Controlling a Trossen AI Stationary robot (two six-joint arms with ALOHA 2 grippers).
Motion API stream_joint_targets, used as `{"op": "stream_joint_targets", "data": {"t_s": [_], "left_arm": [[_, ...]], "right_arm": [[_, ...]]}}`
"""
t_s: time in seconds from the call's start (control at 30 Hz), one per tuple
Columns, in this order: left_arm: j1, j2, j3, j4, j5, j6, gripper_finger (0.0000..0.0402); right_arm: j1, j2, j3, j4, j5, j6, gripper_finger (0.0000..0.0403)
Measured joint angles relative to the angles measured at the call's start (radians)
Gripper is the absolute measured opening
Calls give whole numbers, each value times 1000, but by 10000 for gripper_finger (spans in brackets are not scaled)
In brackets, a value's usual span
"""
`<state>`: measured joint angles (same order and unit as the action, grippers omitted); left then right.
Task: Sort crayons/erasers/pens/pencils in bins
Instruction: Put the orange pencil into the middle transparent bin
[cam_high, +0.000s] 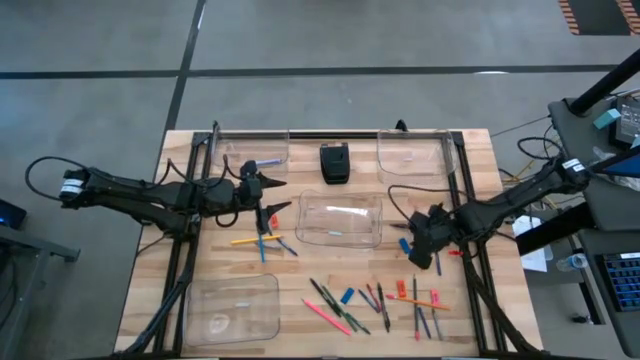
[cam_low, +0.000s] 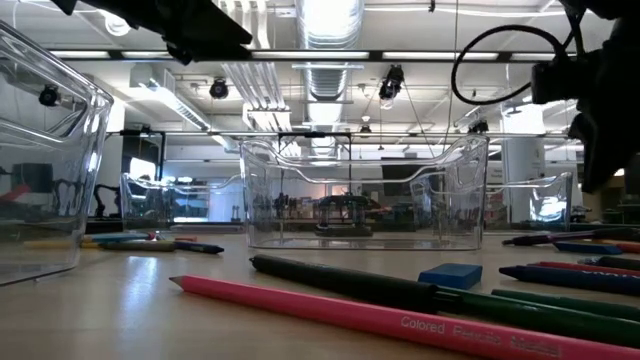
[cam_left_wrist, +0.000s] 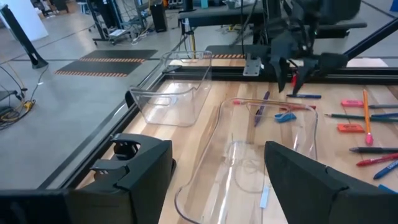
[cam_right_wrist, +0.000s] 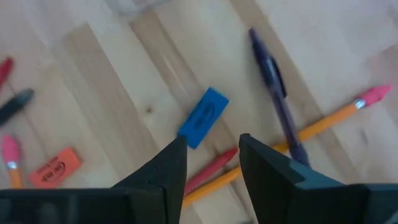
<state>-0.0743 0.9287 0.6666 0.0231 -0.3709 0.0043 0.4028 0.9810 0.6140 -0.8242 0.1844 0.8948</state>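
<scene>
Right wrist view: my right end effector, fingers apart and empty, hovers over the blue eraser on the table beside the pen; the eraser's long axis runs diagonally ahead of the fingers.

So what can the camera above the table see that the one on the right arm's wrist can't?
Only the overhead view shows the whole table: all four clear bins, such as the middle bin, the small black box, and the left claw held open near the far left bin.

Only the right wrist view shows close detail: the blue eraser just ahead of the right claw, its fingers apart and empty, a dark pen and an orange pencil with a pink tip.

Both show the wooden tabletop and loose items around the right claw.
</scene>
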Motion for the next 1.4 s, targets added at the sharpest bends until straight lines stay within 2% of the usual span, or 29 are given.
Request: {"op": "stream_joint_targets", "data": {"t_s": [0.13,0.27,0.53,0.7,0.8,1.0,1.2,1.4], "left_arm": [[0,0,0,2,0,1,242],[0,0,0,1,0,1,242],[0,-1,0,-2,0,2,242],[0,-8,2,-4,0,3,242],[0,-19,2,-3,0,24,242],[0,-29,4,31,0,37,242],[0,-29,4,53,0,38,242],[0,-28,2,83,0,38,242]], "right_arm": [[32,42,0,0,-10,86,137],[83,66,1,10,-20,89,137],[242,107,3,229,-4,123,137],[302,159,9,276,-1,202,137],[325,214,72,292,3,226,137],[363,369,242,246,3,147,137],[404,522,405,61,1,189,137],[445,587,455,7,0,238,137]]}}
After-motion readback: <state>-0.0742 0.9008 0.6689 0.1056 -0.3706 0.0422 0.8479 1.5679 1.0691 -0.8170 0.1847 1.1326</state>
